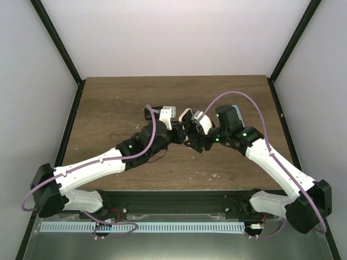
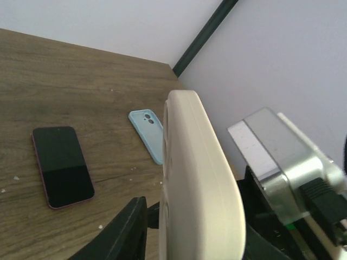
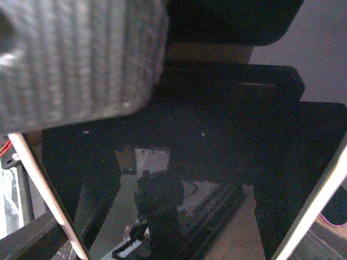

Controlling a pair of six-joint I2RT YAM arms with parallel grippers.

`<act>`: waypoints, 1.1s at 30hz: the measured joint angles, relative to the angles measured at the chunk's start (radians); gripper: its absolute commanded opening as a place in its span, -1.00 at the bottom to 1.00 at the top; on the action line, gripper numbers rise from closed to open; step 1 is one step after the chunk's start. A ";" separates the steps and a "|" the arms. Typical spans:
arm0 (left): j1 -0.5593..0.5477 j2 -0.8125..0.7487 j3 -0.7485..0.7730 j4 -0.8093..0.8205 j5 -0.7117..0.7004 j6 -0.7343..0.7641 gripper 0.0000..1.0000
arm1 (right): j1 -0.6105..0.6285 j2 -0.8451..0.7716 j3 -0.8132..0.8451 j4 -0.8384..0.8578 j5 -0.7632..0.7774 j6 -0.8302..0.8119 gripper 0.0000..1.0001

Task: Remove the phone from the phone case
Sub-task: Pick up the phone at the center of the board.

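A cream phone case (image 2: 200, 179) stands edge-on between the two dark fingers of my left gripper (image 2: 190, 233), which is closing on it. In the top view both grippers meet above the table's middle: the right gripper holds the case with the dark phone (image 1: 186, 116) in it, and my left gripper is right against it. The right wrist view is filled by the phone's glossy black screen (image 3: 217, 135) with cream rims at both sides. The right fingers cannot be made out.
A second dark phone with a pinkish rim (image 2: 62, 165) and a light blue case (image 2: 147, 134) lie flat on the wooden table (image 1: 108, 103) beyond the left gripper. A black corner post (image 2: 203, 35) and white walls enclose the table.
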 measured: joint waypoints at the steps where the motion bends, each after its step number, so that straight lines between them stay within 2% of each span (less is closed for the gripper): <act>1: 0.003 0.006 0.001 0.001 0.002 -0.005 -0.49 | 0.000 0.000 0.000 0.000 0.009 -0.001 0.16; 4: 0.008 0.018 0.001 0.008 0.013 -0.009 -0.72 | 0.000 0.000 -0.002 -0.003 0.034 -0.003 0.17; 6: 0.010 0.021 0.001 0.010 0.021 -0.005 -0.83 | 0.000 0.000 -0.006 -0.003 0.044 -0.003 0.29; 7: 0.013 0.023 0.001 0.003 0.023 -0.006 -0.91 | 0.000 0.000 -0.006 -0.004 0.051 -0.002 0.43; 9: 0.021 0.024 0.001 0.002 0.029 -0.005 -0.98 | 0.001 0.000 -0.009 -0.003 0.066 -0.002 0.84; 10: 0.025 0.024 0.000 0.001 0.038 -0.001 -1.00 | 0.001 0.000 -0.010 -0.002 0.070 -0.002 0.98; 11: 0.031 0.021 -0.003 0.001 0.049 0.002 -1.00 | 0.002 -0.001 -0.011 0.001 0.064 -0.003 1.00; 16: 0.098 -0.082 -0.093 -0.015 0.179 0.077 -1.00 | 0.003 -0.047 -0.013 0.003 -0.006 -0.046 1.00; 23: 0.233 -0.340 -0.218 -0.091 0.467 0.216 -1.00 | 0.002 -0.130 -0.032 -0.024 -0.145 -0.111 0.99; 25: 0.269 -0.418 -0.246 -0.106 0.568 0.245 -1.00 | 0.002 -0.133 -0.038 -0.055 -0.218 -0.145 0.89; 29: 0.320 -0.510 -0.284 -0.113 0.725 0.264 -1.00 | 0.003 -0.128 -0.043 -0.124 -0.324 -0.236 0.54; 31: 0.338 -0.526 -0.294 -0.111 0.799 0.265 -1.00 | 0.003 -0.117 -0.043 -0.162 -0.365 -0.286 0.37; 33: 0.343 -0.526 -0.304 -0.096 0.875 0.260 -1.00 | 0.005 -0.096 -0.043 -0.198 -0.393 -0.334 0.31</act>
